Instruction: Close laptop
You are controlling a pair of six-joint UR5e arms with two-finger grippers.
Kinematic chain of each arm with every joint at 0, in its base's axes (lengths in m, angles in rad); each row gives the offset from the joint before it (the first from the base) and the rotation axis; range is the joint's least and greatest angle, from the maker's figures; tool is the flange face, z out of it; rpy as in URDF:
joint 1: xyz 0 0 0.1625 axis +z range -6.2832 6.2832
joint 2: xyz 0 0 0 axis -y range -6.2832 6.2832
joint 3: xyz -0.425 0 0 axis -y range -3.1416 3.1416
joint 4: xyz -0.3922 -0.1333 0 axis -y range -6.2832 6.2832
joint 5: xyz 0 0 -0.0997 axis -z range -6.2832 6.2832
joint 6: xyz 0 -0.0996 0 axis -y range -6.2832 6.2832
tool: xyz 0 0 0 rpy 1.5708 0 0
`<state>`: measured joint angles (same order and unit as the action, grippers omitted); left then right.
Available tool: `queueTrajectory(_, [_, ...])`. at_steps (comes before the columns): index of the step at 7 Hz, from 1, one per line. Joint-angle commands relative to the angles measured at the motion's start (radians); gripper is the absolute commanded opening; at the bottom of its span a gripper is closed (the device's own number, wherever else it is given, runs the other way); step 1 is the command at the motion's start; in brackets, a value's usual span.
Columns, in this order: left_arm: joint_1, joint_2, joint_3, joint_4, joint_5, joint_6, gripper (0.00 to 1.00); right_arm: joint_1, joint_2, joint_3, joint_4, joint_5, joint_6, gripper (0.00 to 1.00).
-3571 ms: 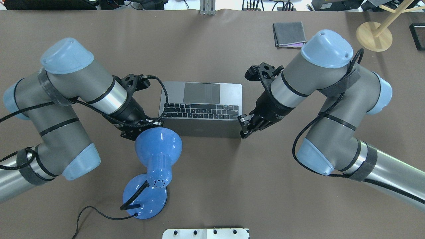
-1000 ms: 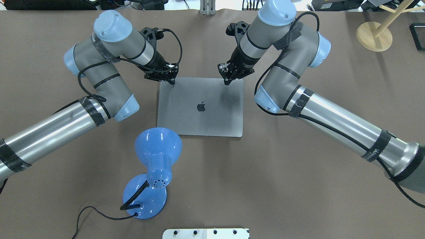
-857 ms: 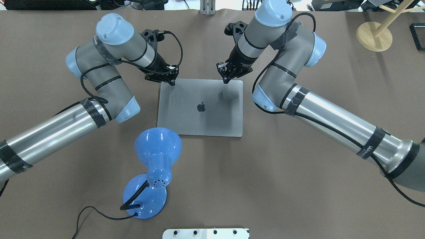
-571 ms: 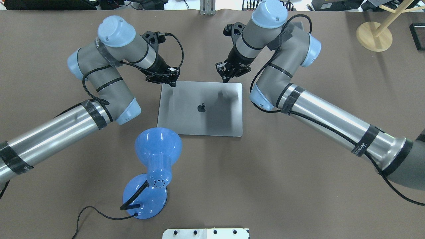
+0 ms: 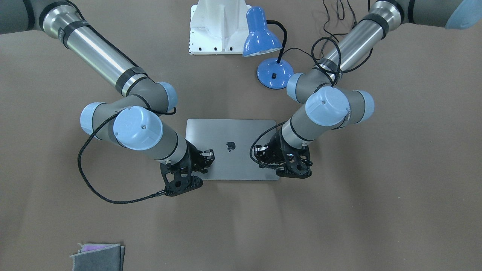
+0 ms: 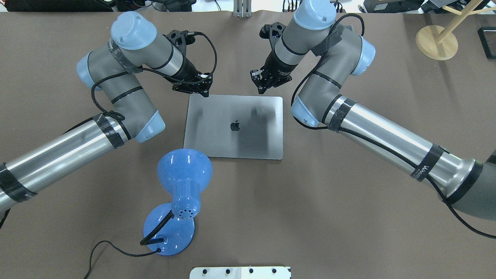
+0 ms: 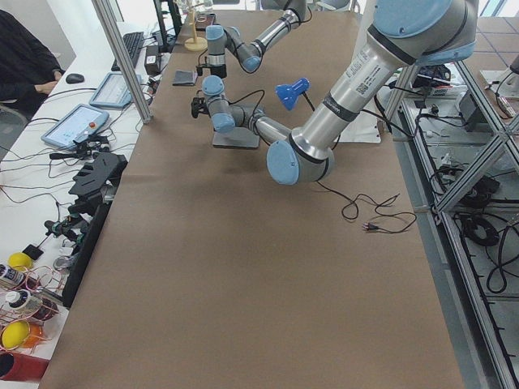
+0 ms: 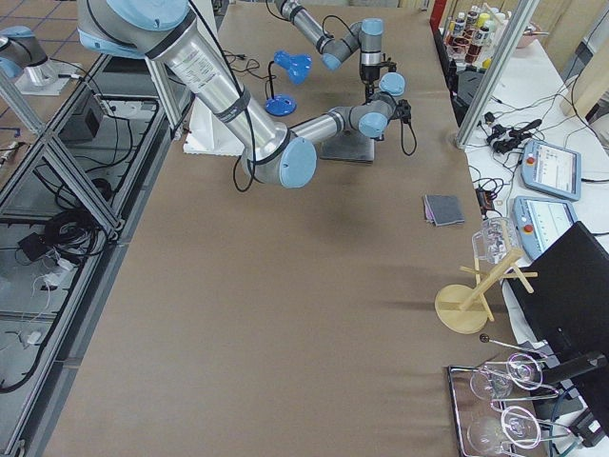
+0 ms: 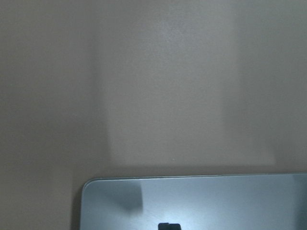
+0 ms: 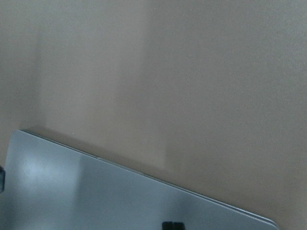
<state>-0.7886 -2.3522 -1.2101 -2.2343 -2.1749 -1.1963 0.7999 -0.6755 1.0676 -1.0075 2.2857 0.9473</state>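
The laptop (image 6: 234,141) lies closed and flat on the brown table, grey lid up with the dark apple logo showing; it also shows in the front view (image 5: 231,130). My left gripper (image 6: 205,93) hovers at the lid's far left corner, fingers together and empty. My right gripper (image 6: 260,91) hovers just beyond the lid's far edge, right of centre, fingers together and empty. In the front view the left gripper (image 5: 260,155) and right gripper (image 5: 207,156) stand over the lid's edge. Both wrist views show the lid's edge (image 9: 216,201) (image 10: 96,191) and bare table.
A blue desk lamp (image 6: 184,170) stands just off the laptop's near left corner, its cable trailing left. A white base plate (image 6: 240,272) sits at the near edge. A wooden stand (image 6: 436,42) is far right. A folded grey cloth (image 5: 98,256) lies far from the laptop.
The laptop's lid stood open 3.6 s ago and now lies flat. Over the last second both grippers have stayed near the lid's far edge.
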Motion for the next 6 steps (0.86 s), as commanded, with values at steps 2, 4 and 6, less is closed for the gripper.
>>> queueTrajectory(2, [-0.157,0.069,-0.118,0.073,-0.099,0.009,0.98,0.077,-0.067,0.141,-0.016,0.07,0.097,1.0])
queueTrajectory(4, [-0.347,0.222,-0.188,0.091,-0.265,0.154,0.98,0.186,-0.14,0.219,-0.14,0.175,0.072,1.0])
queueTrajectory(6, [-0.47,0.38,-0.261,0.096,-0.272,0.336,0.98,0.251,-0.289,0.399,-0.373,0.065,-0.127,1.0])
